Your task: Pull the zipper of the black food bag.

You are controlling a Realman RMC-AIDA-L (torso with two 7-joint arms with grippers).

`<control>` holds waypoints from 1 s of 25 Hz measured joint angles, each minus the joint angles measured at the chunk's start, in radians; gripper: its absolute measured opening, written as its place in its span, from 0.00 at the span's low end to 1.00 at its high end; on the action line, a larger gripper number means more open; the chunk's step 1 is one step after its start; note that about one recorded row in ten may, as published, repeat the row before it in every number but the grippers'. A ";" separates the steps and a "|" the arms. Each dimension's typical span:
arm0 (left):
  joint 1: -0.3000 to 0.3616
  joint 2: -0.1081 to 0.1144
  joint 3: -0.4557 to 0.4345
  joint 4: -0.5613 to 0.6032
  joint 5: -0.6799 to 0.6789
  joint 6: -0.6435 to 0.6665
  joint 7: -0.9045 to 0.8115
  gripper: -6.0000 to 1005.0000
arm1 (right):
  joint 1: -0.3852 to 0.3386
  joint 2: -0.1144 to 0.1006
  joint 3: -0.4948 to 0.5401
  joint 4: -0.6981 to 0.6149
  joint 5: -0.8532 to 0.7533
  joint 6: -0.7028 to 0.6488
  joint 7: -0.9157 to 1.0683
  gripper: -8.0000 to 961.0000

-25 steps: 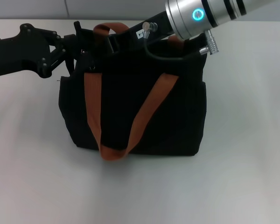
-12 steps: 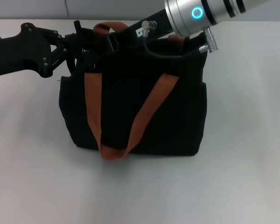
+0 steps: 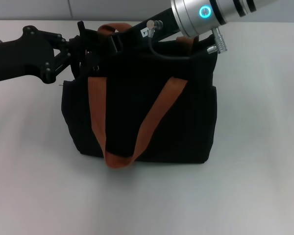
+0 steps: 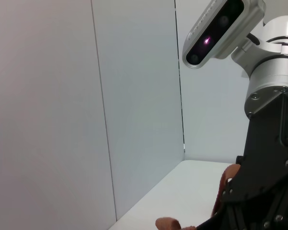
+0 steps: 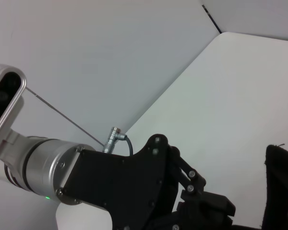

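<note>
Both our grippers at the top edge of the bag (image 3: 137,117).
We cannot tell if left gripper (image 3: 90,46) or right gripper (image 3: 118,41) holds the zipper.

**White tabletop against pale panelled walls**

A plain white tabletop (image 3: 255,186) is spreading across the head view, lit evenly and carrying only soft shadows. Behind it a pale grey wall (image 4: 48,96) is rising, divided by thin dark vertical seams (image 4: 100,110). The wall is meeting the tabletop in a clean corner line in both wrist views.
</note>
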 joint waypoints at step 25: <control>0.005 0.004 0.000 -0.005 -0.026 0.010 -0.026 0.03 | 0.007 0.011 -0.061 -0.012 0.010 0.046 0.000 0.07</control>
